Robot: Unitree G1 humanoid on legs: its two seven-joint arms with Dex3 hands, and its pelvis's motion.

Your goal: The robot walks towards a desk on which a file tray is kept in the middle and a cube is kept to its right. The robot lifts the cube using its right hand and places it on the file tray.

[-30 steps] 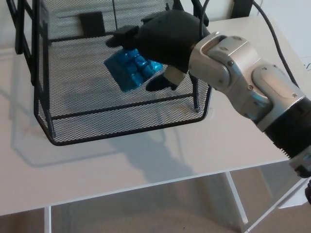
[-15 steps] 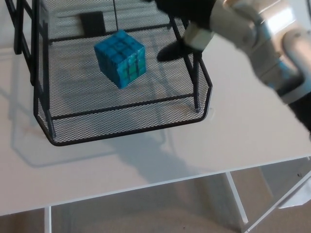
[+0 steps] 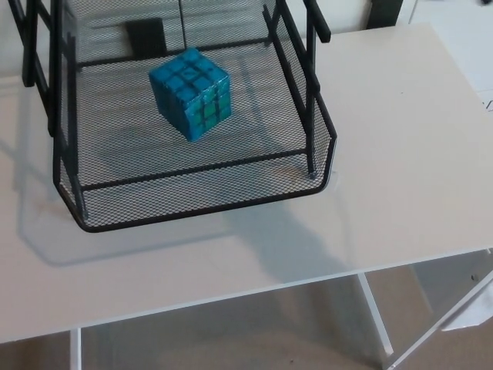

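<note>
Blue cube unmoved, right hand gone

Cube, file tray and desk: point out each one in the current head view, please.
cube (image 3: 190,94), head view, middle of its blue body.
file tray (image 3: 154,158), head view, bare mesh floor in front of the cube.
desk (image 3: 400,154), head view, bare white top right of the tray.

The head view looks steeply down, close in, from above the front edge of the desk. The file tray fills the upper left; floor shows below.
</note>
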